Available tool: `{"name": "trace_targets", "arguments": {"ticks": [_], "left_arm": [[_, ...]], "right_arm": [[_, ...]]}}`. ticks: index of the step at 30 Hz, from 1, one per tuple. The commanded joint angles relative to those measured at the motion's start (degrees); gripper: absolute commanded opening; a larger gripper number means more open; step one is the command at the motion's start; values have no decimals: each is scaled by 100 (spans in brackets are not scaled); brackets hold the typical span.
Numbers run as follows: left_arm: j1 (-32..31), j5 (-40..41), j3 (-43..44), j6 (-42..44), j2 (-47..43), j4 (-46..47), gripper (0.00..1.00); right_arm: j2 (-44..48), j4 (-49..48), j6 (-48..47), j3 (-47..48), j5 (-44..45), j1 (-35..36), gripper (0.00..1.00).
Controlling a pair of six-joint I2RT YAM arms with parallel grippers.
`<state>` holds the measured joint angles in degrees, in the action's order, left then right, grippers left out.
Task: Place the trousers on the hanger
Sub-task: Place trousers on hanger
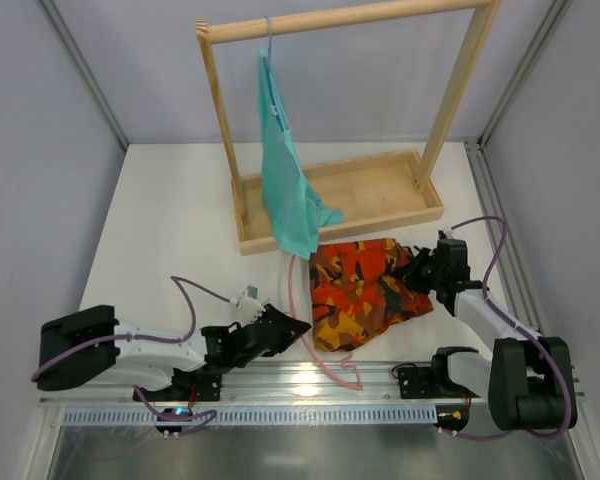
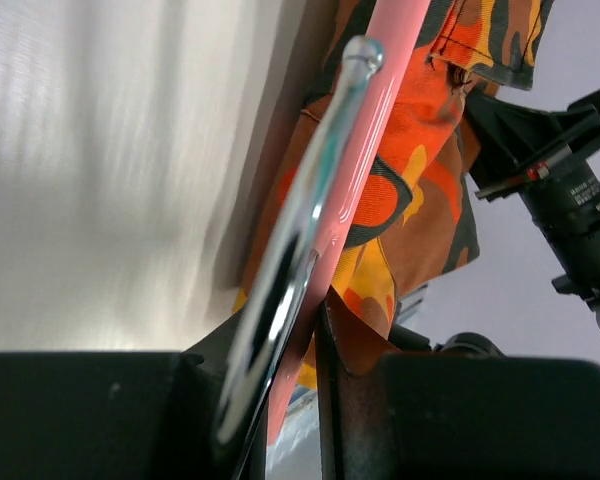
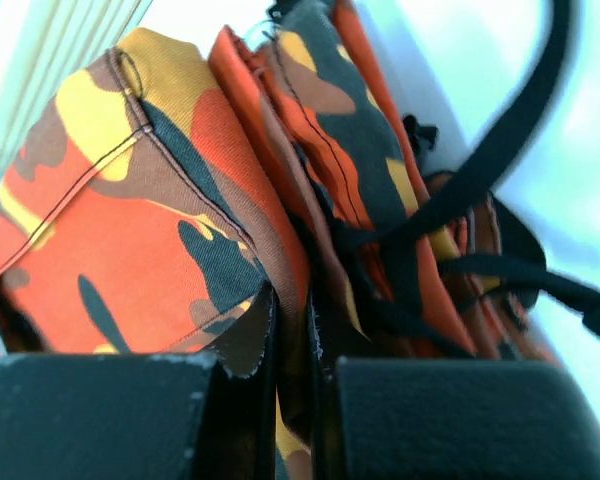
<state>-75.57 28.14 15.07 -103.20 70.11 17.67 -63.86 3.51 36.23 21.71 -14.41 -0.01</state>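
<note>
My left gripper [image 1: 292,330] is clamped on the pink hanger [image 2: 380,150]. My right gripper [image 3: 292,370] is clamped on the camouflage trousers [image 1: 365,290], which lie on the table [image 1: 170,230] toward its near edge. Threading is in hand; next, I judge, the cloth needs drawing over the hanger's bar.

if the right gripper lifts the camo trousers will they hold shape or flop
Probably floppy: the trousers lie in soft folds, so they would likely sag from the right gripper, which pinches just one edge. Likely light, being thin cloth. The loose black drawstring may dangle and snag.
</note>
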Motion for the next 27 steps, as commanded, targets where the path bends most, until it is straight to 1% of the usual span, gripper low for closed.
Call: {"name": "trace_targets", "arguments": {"ticks": [1,2,3,5,6,7,8,10,12,15,19,23,27], "left_arm": [[-37,207,-75,159,-654,-2850,0],[-37,288,4,168,-1030,-3135,0],[-37,367,57,160,-1182,-3373,0],[-28,507,31,107,-1481,-3708,0],[-28,534,-12,89,-1709,-3744,0],[-19,552,-100,81,-1789,-3753,0],[-19,578,-136,46,-1833,-3814,0],[-10,596,-197,63,-1904,-3815,1],[-10,588,-329,168,-1922,-3473,0],[-19,509,-417,221,-1791,-2999,0],[-10,306,-233,160,-1054,-2700,0],[-19,183,-206,54,-500,-2058,0],[-19,200,-206,54,-515,-1829,0]], "right_arm": [[390,-27,112,-220,300,-105,4],[531,27,173,-342,290,-52,4],[793,88,209,-369,316,235,4],[1067,403,454,-413,466,466,4],[1216,414,612,-596,475,728,4],[1609,414,788,-711,570,870,4],[1796,344,1094,-930,641,1054,4],[2182,378,1246,-985,799,1388,4],[2211,414,1203,-854,756,1425,4],[2062,519,1123,-642,730,1512,4],[2008,335,1308,-739,729,1697,4],[2044,124,1265,-722,721,1960,4],[2026,193,799,-327,545,2049,4]]}}
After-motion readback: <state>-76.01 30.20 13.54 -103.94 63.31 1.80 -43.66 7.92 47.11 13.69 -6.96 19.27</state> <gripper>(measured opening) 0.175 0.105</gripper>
